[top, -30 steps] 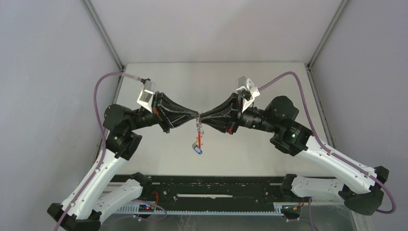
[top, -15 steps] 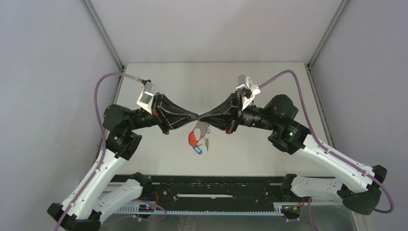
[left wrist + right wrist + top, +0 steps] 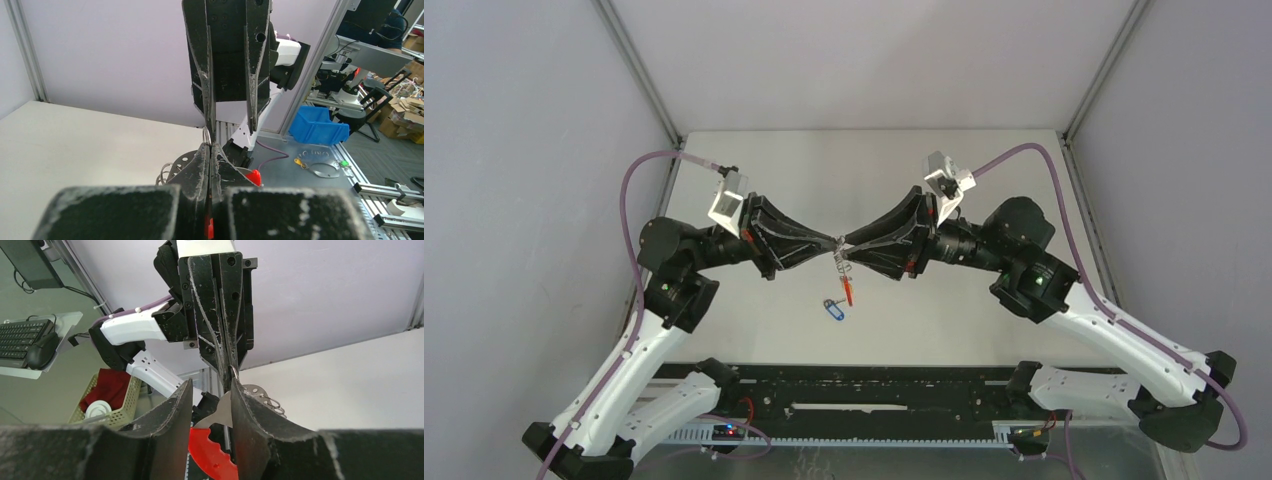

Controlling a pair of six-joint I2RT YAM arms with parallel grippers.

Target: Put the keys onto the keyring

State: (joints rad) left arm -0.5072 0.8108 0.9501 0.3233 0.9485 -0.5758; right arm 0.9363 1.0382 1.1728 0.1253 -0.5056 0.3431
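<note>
The keyring (image 3: 843,272) hangs edge-on above the table's middle, its red band (image 3: 848,291) pointing down. My left gripper (image 3: 836,242) is shut on its top edge; in the left wrist view the pinched grey plate (image 3: 179,163) and wire clips (image 3: 164,175) show beside the closed gripper (image 3: 210,147). My right gripper (image 3: 853,243) faces it tip to tip and is open. In the right wrist view the keyring's grey plate (image 3: 222,414) and red band (image 3: 212,452) lie between the parted gripper (image 3: 210,390), against the right-hand finger. A blue-tagged key (image 3: 832,311) lies on the table below.
A black rail (image 3: 854,395) runs along the near edge between the arm bases. Grey walls and metal posts (image 3: 639,70) enclose the table. Off the table are a blue bin (image 3: 318,126) and a beige basket (image 3: 107,400).
The right gripper shut at the keyring half a second ago and has now opened. The keyring swung out flat, then dropped back to hang edge-on. The left grip has not changed.
</note>
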